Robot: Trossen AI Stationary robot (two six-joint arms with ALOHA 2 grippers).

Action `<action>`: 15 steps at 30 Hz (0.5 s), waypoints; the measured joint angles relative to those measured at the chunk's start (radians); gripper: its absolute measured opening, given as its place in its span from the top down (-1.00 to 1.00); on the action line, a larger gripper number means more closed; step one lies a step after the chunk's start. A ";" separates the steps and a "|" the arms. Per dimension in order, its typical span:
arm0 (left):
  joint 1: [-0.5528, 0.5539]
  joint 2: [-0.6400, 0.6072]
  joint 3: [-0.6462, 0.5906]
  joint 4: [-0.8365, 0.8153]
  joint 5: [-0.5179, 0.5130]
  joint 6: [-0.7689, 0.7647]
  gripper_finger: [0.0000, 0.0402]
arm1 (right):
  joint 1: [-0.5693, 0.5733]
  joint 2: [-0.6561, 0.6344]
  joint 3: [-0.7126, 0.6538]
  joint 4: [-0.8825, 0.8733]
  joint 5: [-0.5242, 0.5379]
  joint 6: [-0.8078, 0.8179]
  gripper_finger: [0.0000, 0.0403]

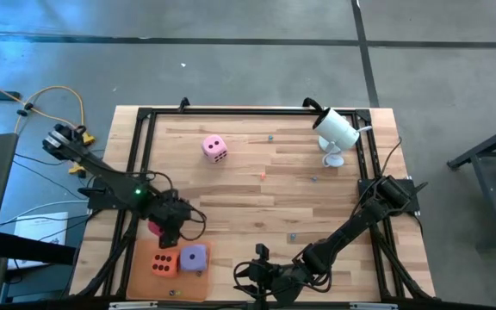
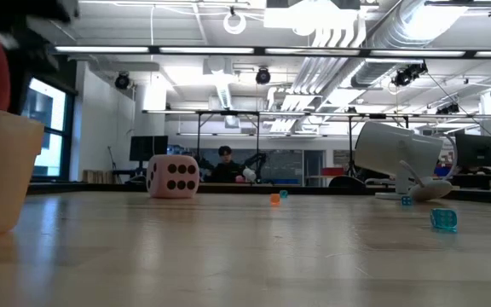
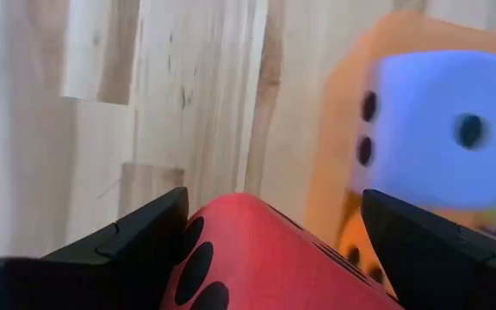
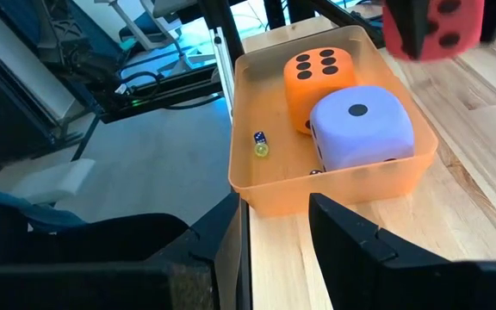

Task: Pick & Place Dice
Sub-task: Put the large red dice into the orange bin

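Orange die (image 4: pixel 319 76) and purple die (image 4: pixel 362 127), both black-pipped, sit in an orange tray (image 4: pixel 317 185); a light pink die (image 1: pixel 213 148) lies apart.

The surface (image 1: pixel 257 207) is pale wood planking with visible grain and a faint sheen. The dice, the magenta die (image 3: pixel 257 258), purple die (image 4: pixel 360 129) and orange die (image 4: pixel 317 73), look soft, matt and foam-like. The tray (image 4: pixel 317 185) is smooth, translucent orange plastic.
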 joint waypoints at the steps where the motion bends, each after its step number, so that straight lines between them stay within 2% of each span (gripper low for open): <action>1: -0.017 0.000 0.035 -0.042 -0.011 -0.006 -0.61 | 0.000 0.000 0.000 0.000 0.000 0.000 0.37; 5: -0.091 -0.001 0.180 -0.129 0.017 -0.063 -0.61 | 0.000 0.000 0.000 0.000 0.000 0.000 0.37; 8: -0.175 -0.003 0.247 -0.119 0.065 -0.120 -0.60 | 0.000 0.000 0.000 0.000 0.000 0.000 0.37; 12: -0.284 0.003 0.256 -0.104 0.116 -0.244 -0.65 | 0.000 0.000 0.000 0.000 0.000 0.000 0.37; 15: -0.373 0.041 0.256 -0.102 0.115 -0.371 -0.66 | 0.000 0.000 0.000 0.000 0.000 0.000 0.37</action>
